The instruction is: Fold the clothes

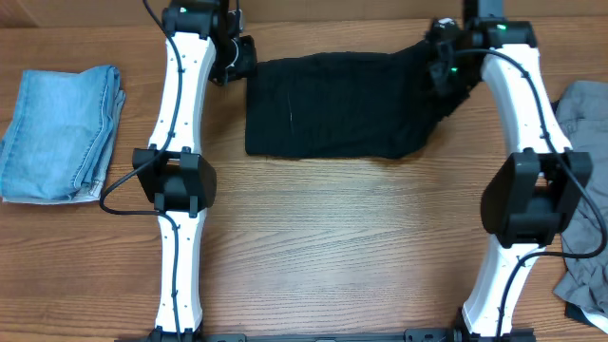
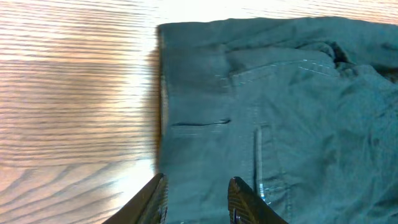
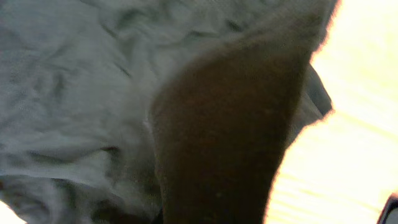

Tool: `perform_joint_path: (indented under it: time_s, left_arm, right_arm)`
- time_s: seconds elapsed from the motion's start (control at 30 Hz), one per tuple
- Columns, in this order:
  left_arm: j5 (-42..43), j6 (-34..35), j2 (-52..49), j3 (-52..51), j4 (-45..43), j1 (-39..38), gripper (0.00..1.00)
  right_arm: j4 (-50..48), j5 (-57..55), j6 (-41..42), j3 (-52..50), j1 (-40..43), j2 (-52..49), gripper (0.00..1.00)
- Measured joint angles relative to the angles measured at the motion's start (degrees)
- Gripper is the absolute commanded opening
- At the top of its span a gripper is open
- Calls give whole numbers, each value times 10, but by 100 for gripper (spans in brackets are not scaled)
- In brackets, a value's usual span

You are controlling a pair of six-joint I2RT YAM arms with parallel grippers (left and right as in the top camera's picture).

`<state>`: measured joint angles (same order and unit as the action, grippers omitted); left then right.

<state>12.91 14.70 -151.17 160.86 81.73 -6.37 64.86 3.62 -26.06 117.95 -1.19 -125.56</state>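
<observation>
- The black woven garment (image 1: 332, 106) lies as a rough rectangle at the far middle of the wood-grain table (image 1: 332, 247), with stitched seams and a slit pocket showing.
- My left end effector (image 2: 196, 204) sits at its straight left edge, fingers apart over cloth.
- My right end effector (image 1: 445, 59) meets rumpled, raised fabric; I cannot tell its grip.
- Folded pale-blue denim (image 1: 62, 133) lies far left.

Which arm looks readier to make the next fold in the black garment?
Right, probably. The right gripper sits at the bunched, raised end of the garment; the left gripper hangs open over the flat opposite edge.
</observation>
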Motion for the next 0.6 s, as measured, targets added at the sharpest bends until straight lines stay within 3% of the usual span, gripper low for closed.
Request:
perform_joint_path:
  time_s: [0.37, 0.47, 0.53, 0.6]
  left_arm:
    - [0, 0, 0, 0, 6, 46, 36]
    - [0, 0, 0, 0, 6, 46, 38]
    - [0, -1, 0, 0, 6, 46, 40]
    - [0, -1, 0, 0, 6, 46, 42]
  right_arm:
    - [3, -52, -40, 7, -207, 0, 4]
    - [4, -52, -40, 7, -226, 0, 5]
    - [4, -52, -40, 7, -224, -7, 14]
    - [3, -50, -43, 9, -220, -20, 15]
